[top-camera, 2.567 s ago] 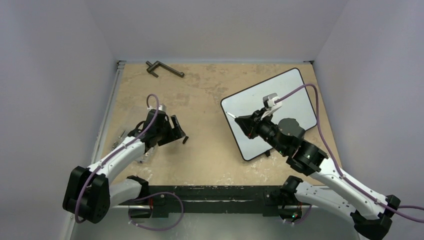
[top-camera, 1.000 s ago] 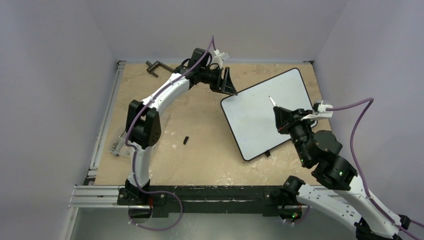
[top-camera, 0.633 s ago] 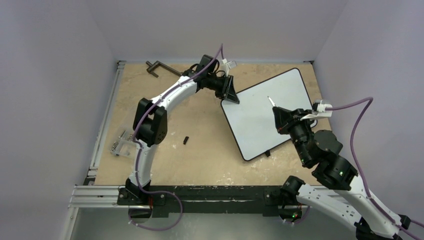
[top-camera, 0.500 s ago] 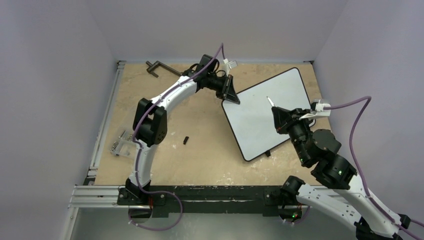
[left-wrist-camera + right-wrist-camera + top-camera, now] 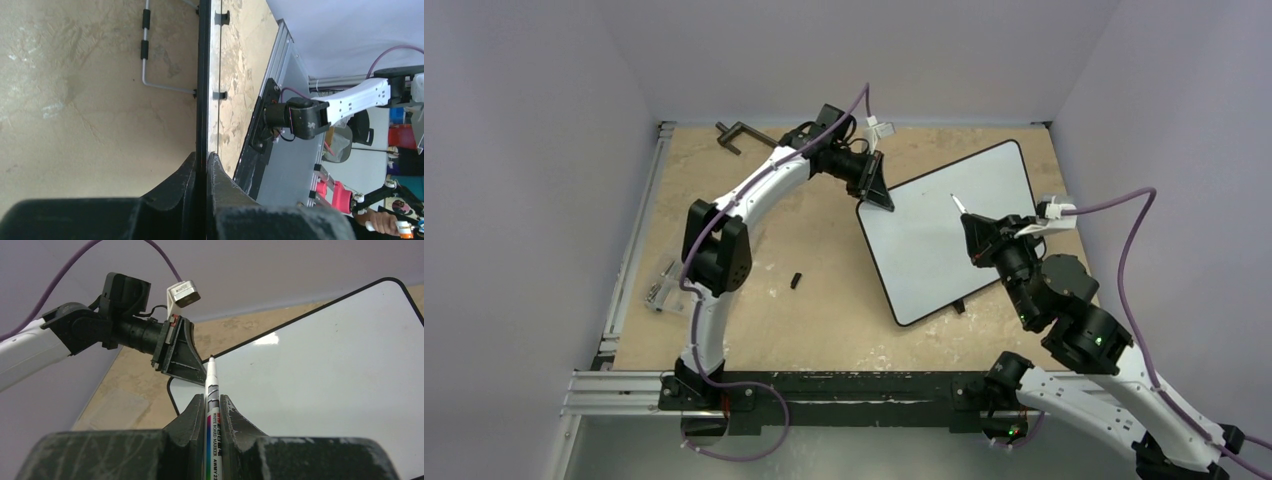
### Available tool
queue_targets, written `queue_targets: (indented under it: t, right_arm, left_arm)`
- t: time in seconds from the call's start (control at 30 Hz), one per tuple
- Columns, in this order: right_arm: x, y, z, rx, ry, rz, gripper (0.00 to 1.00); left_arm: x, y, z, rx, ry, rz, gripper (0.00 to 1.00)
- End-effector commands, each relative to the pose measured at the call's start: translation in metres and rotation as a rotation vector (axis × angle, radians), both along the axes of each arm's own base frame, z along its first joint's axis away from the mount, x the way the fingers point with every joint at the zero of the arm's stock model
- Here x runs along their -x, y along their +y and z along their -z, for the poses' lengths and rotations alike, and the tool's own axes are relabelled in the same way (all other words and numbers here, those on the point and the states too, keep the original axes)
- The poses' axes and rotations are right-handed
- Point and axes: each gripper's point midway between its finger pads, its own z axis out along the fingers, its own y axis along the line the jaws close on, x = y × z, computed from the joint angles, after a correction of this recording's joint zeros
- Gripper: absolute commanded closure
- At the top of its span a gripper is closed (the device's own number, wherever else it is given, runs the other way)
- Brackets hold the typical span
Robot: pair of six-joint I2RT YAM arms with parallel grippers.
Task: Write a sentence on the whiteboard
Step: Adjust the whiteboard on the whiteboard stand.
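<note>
On the bench point(image 5: 824, 300), left end effector point(image 5: 202, 159) pinches the whiteboard point(image 5: 939, 250), right end effector point(image 5: 212, 404) grips a marker point(image 5: 211, 382); hard strokes may wrench the board free.

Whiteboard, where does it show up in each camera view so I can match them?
Top external: whiteboard right of centre, tilted.
Left wrist: edge-on, a dark vertical line up the middle.
Right wrist: fills the right side.
Shared landmark: left gripper clamped on its rim.

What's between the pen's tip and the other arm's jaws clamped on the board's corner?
Only blank whiteboard, no writing yet; the top view and right wrist view both show it.
</note>
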Motion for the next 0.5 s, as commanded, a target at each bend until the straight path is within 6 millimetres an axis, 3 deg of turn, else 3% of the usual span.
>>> queue_targets:
  t: [0.0,0.3,0.47]
  right_arm:
    - [-0.001,0.005,-0.015,-0.039,-0.028,-0.016,1.0]
    - [-0.002,0.008,-0.009,-0.041,-0.014,-0.023,1.0]
    - [-0.002,0.003,-0.005,-0.025,-0.004,0.0,1.0]
  left_arm:
    - [0.011,0.029,-0.006,-0.082,-0.081,0.005,1.0]
    - [0.002,0.003,0.001,0.003,-0.006,-0.057,1.0]
    - [-0.006,-0.004,-0.007,0.053,-0.022,-0.139,1.0]
